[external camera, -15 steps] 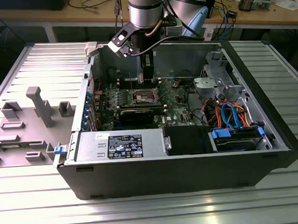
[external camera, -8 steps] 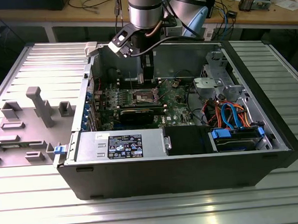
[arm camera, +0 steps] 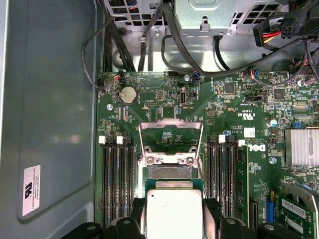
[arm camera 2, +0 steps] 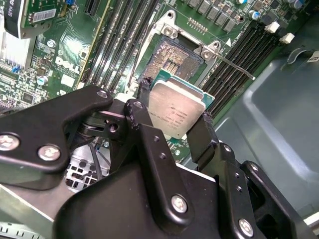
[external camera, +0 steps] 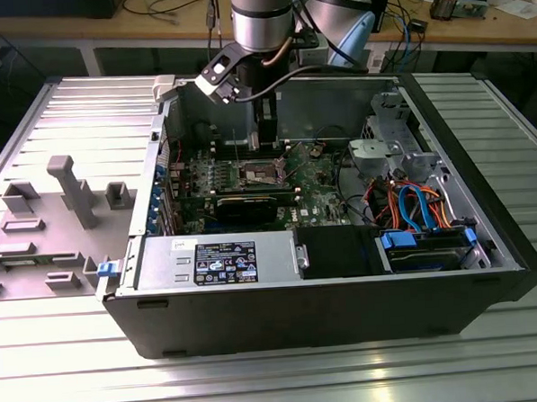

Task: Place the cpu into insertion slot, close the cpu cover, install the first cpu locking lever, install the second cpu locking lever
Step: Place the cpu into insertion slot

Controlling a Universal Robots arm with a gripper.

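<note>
The arm (external camera: 264, 21) reaches down into the open computer case (external camera: 346, 314) lying on the ribbed metal table (external camera: 278, 381), right over the green motherboard (external camera: 319, 173). In the second wrist view the gripper (arm camera 2: 174, 107) has the cpu (arm camera 2: 175, 112) pinched between its two black fingers (arm camera 2: 202, 132), one pad on each opposite edge, spread just as wide as the chip. The silver top faces the camera and a rim of green shows round it. The chip hangs over the near edge of the insertion slot (arm camera 2: 172, 56) and is not seated: most of the dark contact field lies bare beyond it. A thin locking lever (arm camera 2: 234, 65) sticks out from one corner of the socket. In the first wrist view the cpu cover (arm camera: 172, 124) stands swung open on the far side of the slot (arm camera: 168, 172), with rows of black memory slots (arm camera: 118, 174) on either side.
</note>
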